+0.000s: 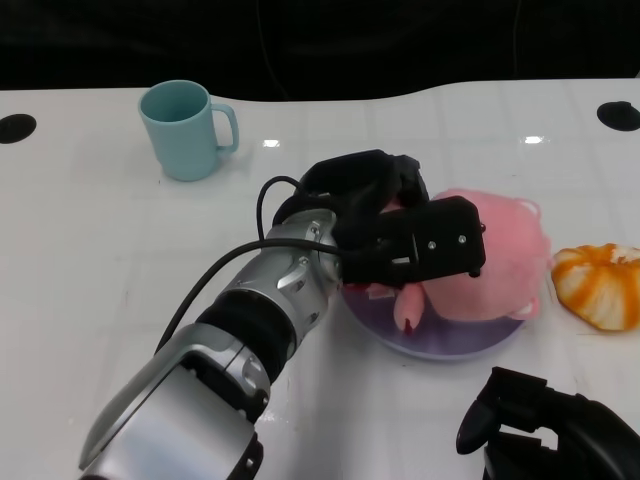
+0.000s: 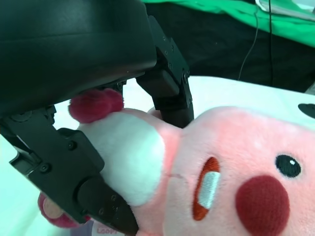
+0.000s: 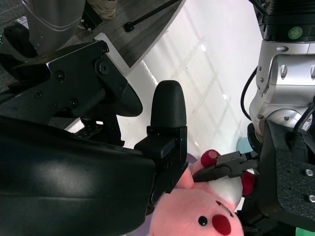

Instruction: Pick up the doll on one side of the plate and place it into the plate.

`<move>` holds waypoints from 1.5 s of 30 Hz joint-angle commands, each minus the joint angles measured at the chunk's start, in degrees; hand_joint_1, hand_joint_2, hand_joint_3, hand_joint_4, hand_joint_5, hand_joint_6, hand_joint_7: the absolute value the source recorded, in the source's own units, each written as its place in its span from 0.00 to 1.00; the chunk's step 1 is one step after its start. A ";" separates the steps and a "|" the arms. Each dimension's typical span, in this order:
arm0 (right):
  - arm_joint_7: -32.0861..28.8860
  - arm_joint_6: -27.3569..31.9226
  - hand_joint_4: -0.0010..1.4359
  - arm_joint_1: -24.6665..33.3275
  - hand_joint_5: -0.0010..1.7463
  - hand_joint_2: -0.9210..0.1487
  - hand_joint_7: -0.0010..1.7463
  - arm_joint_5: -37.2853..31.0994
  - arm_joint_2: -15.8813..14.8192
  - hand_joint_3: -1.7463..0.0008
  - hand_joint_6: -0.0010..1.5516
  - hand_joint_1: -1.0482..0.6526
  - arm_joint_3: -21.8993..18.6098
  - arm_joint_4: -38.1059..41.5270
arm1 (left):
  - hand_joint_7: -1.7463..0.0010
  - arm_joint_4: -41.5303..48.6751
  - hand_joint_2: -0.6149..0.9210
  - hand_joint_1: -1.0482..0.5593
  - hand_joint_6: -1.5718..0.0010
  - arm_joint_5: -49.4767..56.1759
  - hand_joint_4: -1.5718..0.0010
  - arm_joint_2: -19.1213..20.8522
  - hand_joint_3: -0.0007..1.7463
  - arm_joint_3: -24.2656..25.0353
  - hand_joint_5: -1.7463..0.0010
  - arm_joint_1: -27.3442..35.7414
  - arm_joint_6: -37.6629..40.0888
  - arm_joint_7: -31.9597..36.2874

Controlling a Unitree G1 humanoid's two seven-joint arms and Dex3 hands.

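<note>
Left hand (image 1: 400, 235) (gripping) doll (image 1: 500, 262)

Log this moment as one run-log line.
left robot hand: holds soft pink plush doll | doll: lying on round purple plate | right robot hand: idle, holds nothing | release: pending

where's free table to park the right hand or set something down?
Bare table runs wide from below the blue mug to the left arm. A smaller strip lies behind the plate, toward the far edge. Crowded: the plate, filled by the pink doll with the left hand on it, and the orange toy close beside. Right hand sits at the near edge.
</note>
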 commanded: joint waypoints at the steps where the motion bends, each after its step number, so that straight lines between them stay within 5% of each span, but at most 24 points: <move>1: -0.18 0.45 0.47 0.17 1.00 0.29 0.91 0.51 -0.37 0.28 0.33 0.58 -0.59 -1.03 | 0.89 -0.35 1.00 0.46 0.55 -0.55 0.66 0.18 0.04 0.14 0.20 -2.04 -0.13 -1.69; 5: 0.08 -0.11 0.47 0.01 1.00 0.29 0.92 0.25 -0.73 0.28 0.34 0.58 -0.73 -0.77 | 0.99 -1.50 1.00 0.34 0.76 0.84 0.88 1.17 0.09 -1.40 0.62 -1.87 0.18 -3.02; 12: 0.17 0.22 0.47 -0.15 1.00 0.29 0.92 0.63 -0.80 0.28 0.34 0.60 -1.32 -0.48 | 1.00 -4.61 1.00 0.19 0.90 2.99 1.00 3.44 0.17 -3.60 0.81 -1.15 0.87 -5.03; 31: 0.79 -0.21 0.46 -0.41 1.00 0.26 0.91 0.78 -0.85 0.30 0.33 0.59 -2.18 0.84 | 0.99 -25.26 1.00 0.12 0.92 0.62 1.00 13.57 0.20 -1.79 0.83 8.95 0.33 -13.20; 45: 1.39 -0.01 0.46 0.44 1.00 0.26 0.91 0.91 -1.31 0.31 0.33 0.59 -3.18 0.22 | 0.96 -45.87 1.00 0.17 0.85 -14.72 1.00 16.87 0.16 8.60 0.59 23.51 -1.86 -20.86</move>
